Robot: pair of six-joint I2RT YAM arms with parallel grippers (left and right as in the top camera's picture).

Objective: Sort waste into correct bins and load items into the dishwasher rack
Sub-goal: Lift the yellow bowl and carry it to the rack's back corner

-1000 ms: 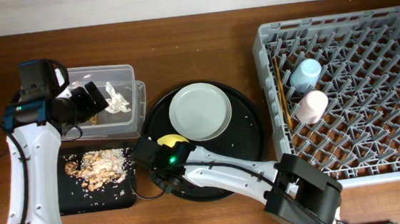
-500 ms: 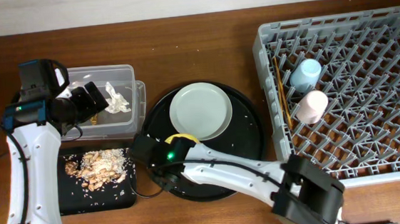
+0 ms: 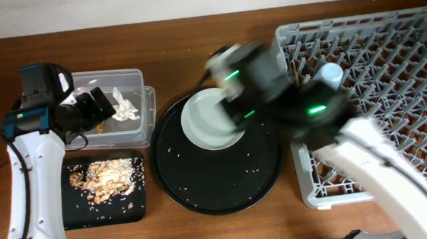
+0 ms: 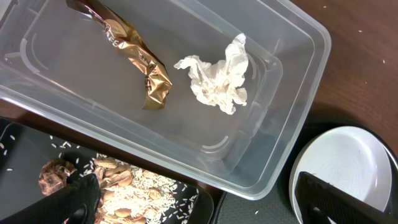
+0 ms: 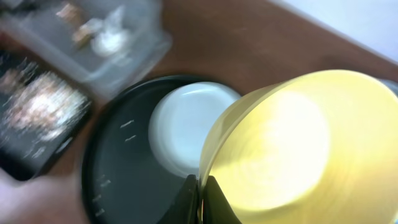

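We see a brown wooden table (image 3: 192,45) with a strip of pale wall (image 3: 113,5) along its far edge. The grey rack (image 3: 409,81) fills the right side, and a blue cup (image 3: 333,72) stands in it, partly behind the arm. A round tray (image 3: 218,180) sits mid-table, sprinkled with rice grains, and the plate (image 3: 202,124) lies on its far part. To the left, the clear tub (image 3: 148,109) holds the tissue (image 4: 217,78) and the wrapper (image 4: 137,56), lying apart from each other. Just in front of the tub, the black tray (image 3: 79,210) carries the scraps (image 3: 104,180).

The left claw (image 3: 96,106) hangs over the tub with its fingers spread wide and nothing between them. The right claw (image 5: 200,196) is clamped on the rim of the yellow bowl (image 5: 280,143). In its wrist view the bowl is raised and tilted above the plate and the round tray.

A second ago the bowl sat on the near left part of the round tray, with the right claw down at it. Now that spot is bare but for rice. The right arm has swung up and across, and it shows as a blur over the plate's right edge and the rack's left edge, hiding the bowl from above. The left arm, the tub, the black tray and the plate have not shifted.
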